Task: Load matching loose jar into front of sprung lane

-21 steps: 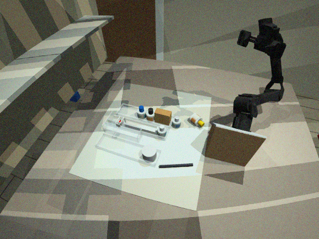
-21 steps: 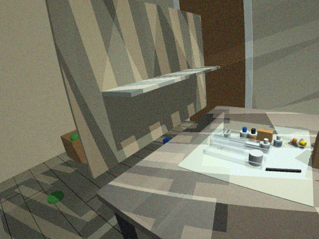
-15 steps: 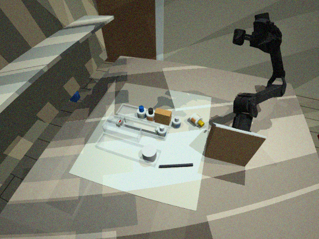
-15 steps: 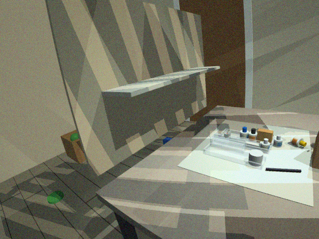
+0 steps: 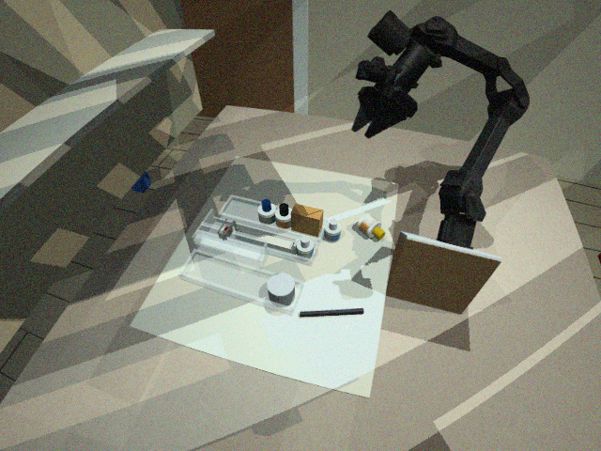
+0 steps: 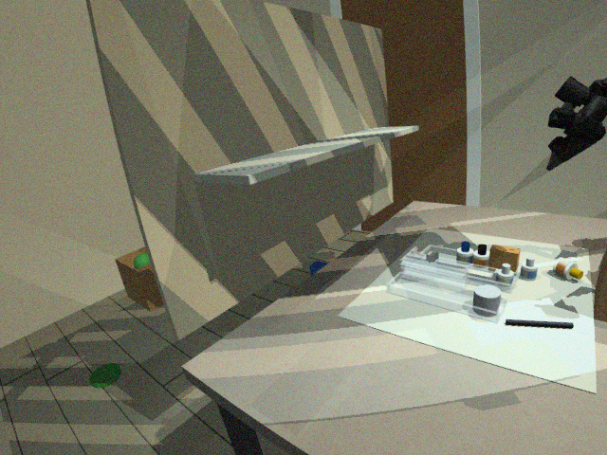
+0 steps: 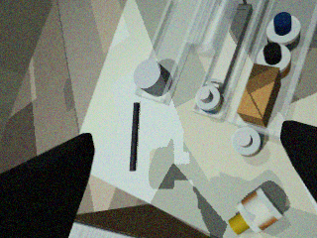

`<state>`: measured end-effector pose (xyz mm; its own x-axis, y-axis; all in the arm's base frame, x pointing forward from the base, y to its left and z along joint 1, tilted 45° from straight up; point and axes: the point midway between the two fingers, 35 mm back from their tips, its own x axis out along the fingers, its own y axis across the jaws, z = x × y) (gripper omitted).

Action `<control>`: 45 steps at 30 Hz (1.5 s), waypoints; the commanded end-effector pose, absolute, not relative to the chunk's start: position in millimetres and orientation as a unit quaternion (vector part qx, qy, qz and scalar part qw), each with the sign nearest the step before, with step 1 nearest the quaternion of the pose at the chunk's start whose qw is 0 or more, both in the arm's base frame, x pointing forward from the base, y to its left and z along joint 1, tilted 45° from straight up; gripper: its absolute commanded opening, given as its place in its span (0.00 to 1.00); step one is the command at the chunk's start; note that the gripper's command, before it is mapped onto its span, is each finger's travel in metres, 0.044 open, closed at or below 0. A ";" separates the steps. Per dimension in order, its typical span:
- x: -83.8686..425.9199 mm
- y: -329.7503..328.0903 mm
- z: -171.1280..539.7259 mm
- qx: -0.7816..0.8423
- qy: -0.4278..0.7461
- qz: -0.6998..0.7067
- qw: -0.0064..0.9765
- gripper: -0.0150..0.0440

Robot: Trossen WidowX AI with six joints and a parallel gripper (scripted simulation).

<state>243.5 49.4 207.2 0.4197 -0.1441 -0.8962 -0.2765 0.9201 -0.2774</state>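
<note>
The tool [image 5: 373, 127] is hanging high above the surface [image 5: 437, 379] with its fingers spread wide apart and nothing between them, well up and away from the clear lane rack [image 5: 252, 244]. In the rack's middle lane, a grey-lidded jar [image 5: 304, 246] is standing at the front end, with the small pusher plate [image 5: 225, 229] sitting far back along the same lane. The loose matching jar [image 5: 332, 229] is standing upright on the white mat [image 5: 291, 349] just beyond the rack's front end, beside the brown box [image 5: 307, 219]. A white jar with a yellow cap [image 5: 369, 226] is lying on its side a little farther from the rack. A wide grey jar [image 5: 281, 288] is occupying the front of the rack's nearest lane, and a black bar [image 5: 331, 312] is lying near it.
</note>
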 end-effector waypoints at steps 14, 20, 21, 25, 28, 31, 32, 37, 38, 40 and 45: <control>273.7 -51.7 58.8 -0.228 0.672 -0.271 0.650 1.00; 273.9 -61.7 44.5 -0.238 0.673 -0.302 0.632 1.00; 275.2 -61.1 43.7 -0.238 0.673 -0.302 0.632 1.00; 274.1 -70.9 33.9 -0.238 0.673 -0.302 0.632 1.00; 273.8 -74.0 30.8 -0.238 0.673 -0.302 0.632 1.00; 272.4 -85.8 18.9 -0.239 0.673 -0.302 0.632 1.00; 272.4 -85.8 18.9 -0.239 0.673 -0.302 0.632 1.00; 271.8 -96.1 8.0 -0.239 0.673 -0.303 0.632 1.00; 271.8 -96.3 7.8 -0.239 0.673 -0.303 0.632 1.00; 271.7 -97.8 6.2 -0.239 0.673 -0.303 0.632 1.00; 271.2 -103.6 0.3 -0.239 0.673 -0.303 0.632 1.00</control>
